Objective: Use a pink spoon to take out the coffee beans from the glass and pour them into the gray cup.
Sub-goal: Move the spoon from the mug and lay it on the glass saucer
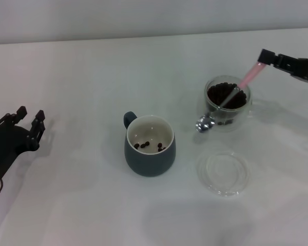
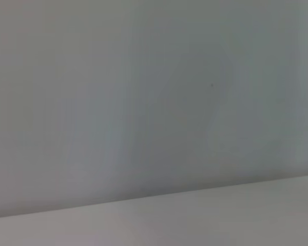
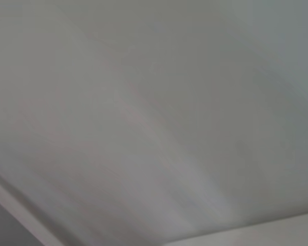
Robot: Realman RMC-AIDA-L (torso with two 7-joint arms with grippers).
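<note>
On my head view the right gripper (image 1: 267, 57) sits toward the table's far right corner, its jaws closed on the top end of the pink spoon (image 1: 231, 96). The spoon slants down from there across the mouth of the glass (image 1: 228, 102), its pink handle above the rim and its metal neck crossing the beans. Its shiny bowl hangs just outside the glass wall, on the side facing the gray cup (image 1: 149, 146), well above the table. I cannot tell whether any beans lie in the bowl.

The glass stands upright on the right half of the table, with a thick layer of coffee beans (image 1: 225, 95) inside it. The gray cup stands upright near the middle of the table, apart from the glass, its loop handle turned toward the far left. A few coffee beans lie on its pale bottom. A flat clear saucer (image 1: 223, 173) lies on the table (image 1: 82, 82) nearer its front edge, in front of the glass and to the right of the cup, touching neither.

The left gripper (image 1: 30, 122) is parked by the table's left edge, well apart from everything, its jaws spread and holding nothing. Both wrist views give me only blank pale surface.
</note>
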